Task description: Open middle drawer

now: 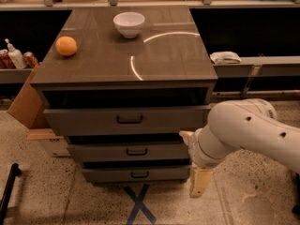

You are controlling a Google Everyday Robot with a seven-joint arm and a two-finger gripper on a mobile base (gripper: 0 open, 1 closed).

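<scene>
The cabinet has three grey-brown drawers. The middle drawer (103,152) has a small dark bar handle (136,151) and sits shut between the taller top drawer (84,121) and the shorter bottom drawer (108,174). My gripper (193,161) is at the right end of the middle drawer's front, on the end of the white arm (248,130). One tan finger (186,136) points up-left near the drawer's right edge. The other finger (200,183) hangs down beside the bottom drawer. The fingers are spread apart and hold nothing. The gripper is to the right of the handle, apart from it.
An orange (66,46) and a white bowl (129,24) sit on the cabinet top (164,60). A cardboard box (26,102) leans at the cabinet's left. Bottles and cans (14,57) stand on a left shelf. A blue tape X (138,204) marks the floor.
</scene>
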